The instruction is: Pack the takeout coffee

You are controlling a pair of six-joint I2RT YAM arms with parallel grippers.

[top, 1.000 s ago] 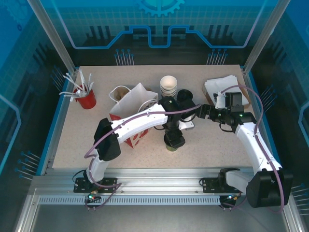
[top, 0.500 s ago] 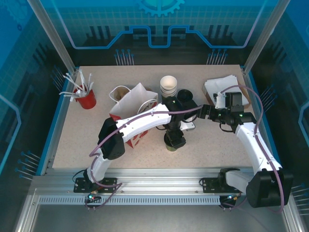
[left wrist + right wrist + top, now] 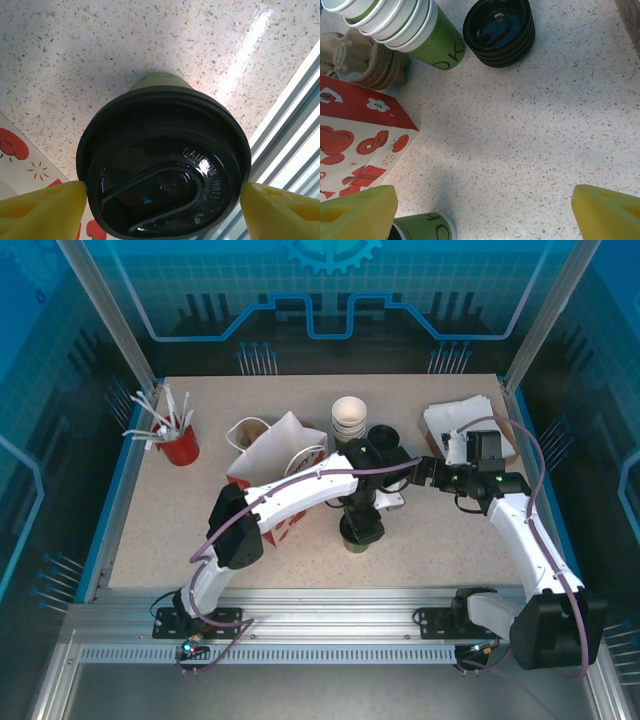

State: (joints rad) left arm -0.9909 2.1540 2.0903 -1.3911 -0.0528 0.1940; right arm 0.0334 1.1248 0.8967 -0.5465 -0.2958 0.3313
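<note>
Bench (image 3: 160, 520) of speckled beige stone carries everything. On it stands a white paper bag with red prints (image 3: 280, 445), upright and open. Behind the bag stands a stack of lidless cream-and-green paper cups (image 3: 348, 418), with a low stack of round black plastic lids (image 3: 383, 437) just beside it. The takeout coffee (image 3: 165, 175), a small green paper cup under a black lid, stands upright near the bag's front corner. The left gripper (image 3: 163, 192) hangs over it, jaws wide, tips at the lid's rim; whether they press cannot be told. The right gripper (image 3: 484, 195) hovers nearby, jaws apart and holding nothing.
</note>
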